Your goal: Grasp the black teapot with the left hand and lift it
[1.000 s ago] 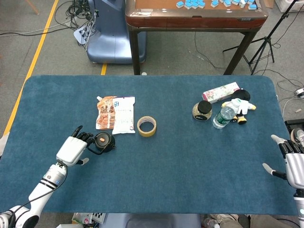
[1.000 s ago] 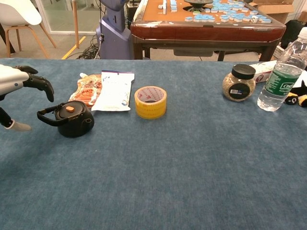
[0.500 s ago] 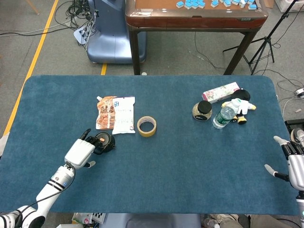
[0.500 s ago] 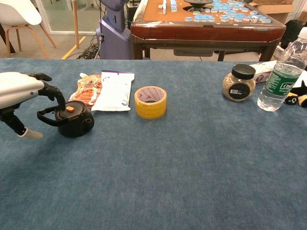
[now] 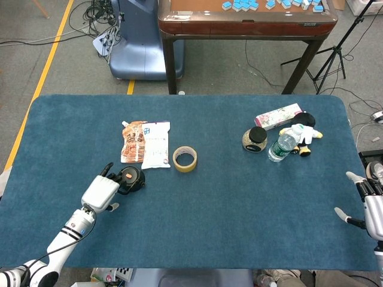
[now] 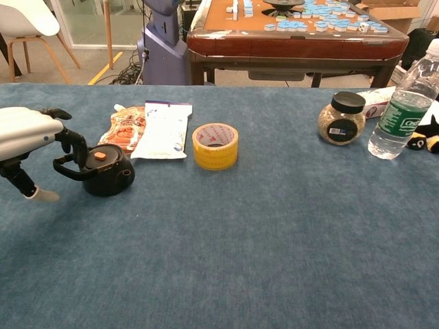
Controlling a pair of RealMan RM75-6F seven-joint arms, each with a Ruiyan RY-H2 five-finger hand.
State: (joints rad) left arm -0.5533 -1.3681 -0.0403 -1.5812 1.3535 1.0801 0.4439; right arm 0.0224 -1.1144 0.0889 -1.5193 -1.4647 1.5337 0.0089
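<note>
At the lower left of the head view the left hand [image 5: 102, 192] reaches in over the blue table [image 5: 227, 209], its fingers curled toward the black teapot [image 5: 131, 179]. In the chest view, at the left edge, the same hand's dark fingers [image 6: 74, 142] arch over the pot's handle while the thumb hangs low, apart from the pot. It holds nothing yet; the fingers are parted, and whether they touch the handle I cannot tell. The right hand [image 5: 370, 206] sits at the lower right edge of the head view, fingers spread and empty, well apart from everything.

The teapot stands upright on the table at left of centre, its handle pointing toward the left hand, a small orange knob on its lid.

Just behind it lie two snack packets [image 5: 145, 142] side by side, and to their right a roll of yellow tape [image 5: 185, 158]. Further off, in the upper right of the table, stand a dark-lidded jar [image 5: 255, 140], a water bottle [image 5: 282, 146], a soft toy [image 5: 306, 136] and a flat box [image 5: 277, 116].

The step in hand looks like the last of the reach, with the grasp not yet made. The next move calls for closing fingers and thumb firmly round the handle before raising, keeping the pot level so it does not swing or slip.
</note>
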